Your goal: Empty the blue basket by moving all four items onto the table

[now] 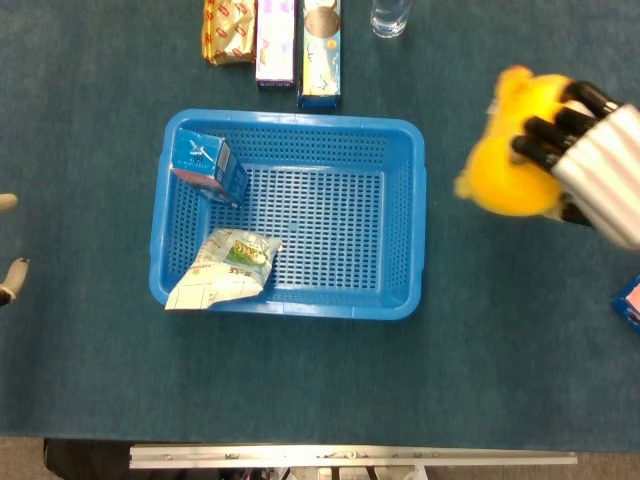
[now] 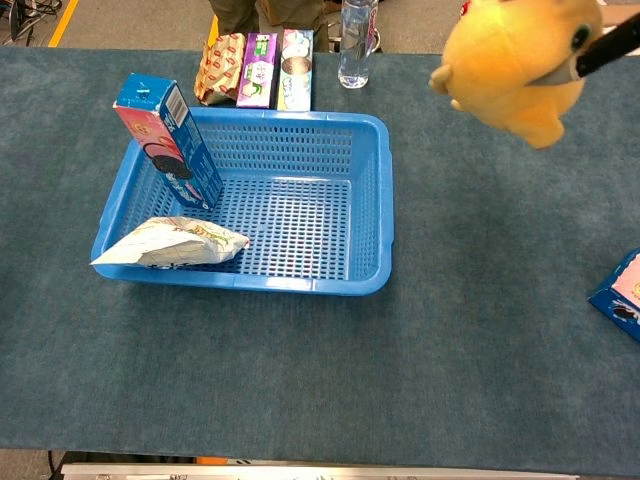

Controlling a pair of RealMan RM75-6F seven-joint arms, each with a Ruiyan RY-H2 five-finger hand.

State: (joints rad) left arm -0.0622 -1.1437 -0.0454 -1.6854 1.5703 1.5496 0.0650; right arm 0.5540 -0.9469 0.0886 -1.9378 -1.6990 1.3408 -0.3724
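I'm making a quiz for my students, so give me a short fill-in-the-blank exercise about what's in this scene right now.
1. The right hand holds a yellow ____ above the table.
2. The blue basket still contains ____ items.
3. The blue carton stands in the basket's far ____ corner.
4. The snack bag lies ____ the carton, nearer the camera.

Missing words: plush toy; two; left; in front of

The right hand (image 1: 590,170) sits at the far right of the head view, dark fingers (image 1: 545,135) curled around a yellow plush toy (image 1: 510,150). Pale tips of the left hand (image 1: 8,275) barely show at the left edge.
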